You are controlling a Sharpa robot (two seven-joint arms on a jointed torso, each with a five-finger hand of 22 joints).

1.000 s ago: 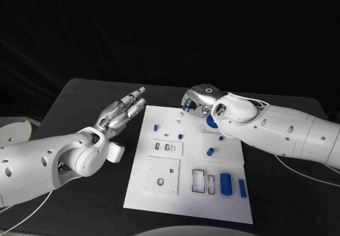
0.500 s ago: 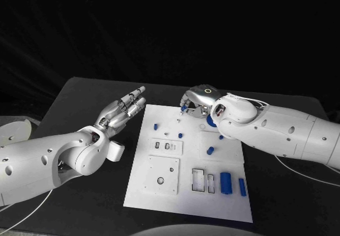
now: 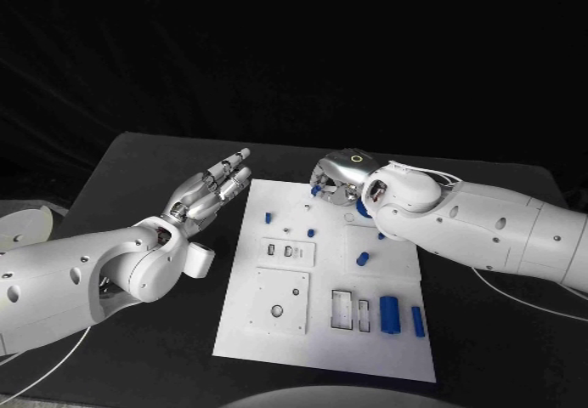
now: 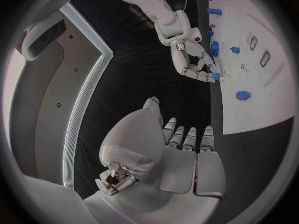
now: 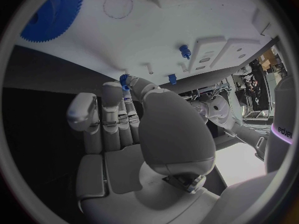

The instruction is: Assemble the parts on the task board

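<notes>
The white task board (image 3: 321, 344) lies in the middle of the black table. My right hand (image 3: 340, 177) hovers over the board's far edge and pinches a small blue part (image 3: 316, 189) between thumb and finger; the same part (image 5: 124, 79) sits at the fingertips in the right wrist view and shows again in the left wrist view (image 4: 215, 76). A blue gear (image 3: 366, 212) lies just beneath this hand. My left hand (image 3: 215, 189) is held flat beside the board's left edge, fingers straight and apart, holding nothing.
Loose blue parts on the board: a small peg (image 3: 268, 218), another peg (image 3: 311, 234), a short cylinder (image 3: 363, 261), a large bar (image 3: 390, 314) and a thin bar (image 3: 418, 321). White insert plates with slots (image 3: 289, 252) sit mid-board.
My right hand has turned slightly over the board's far edge, still pinching the small blue part. The left arm has stayed put.
</notes>
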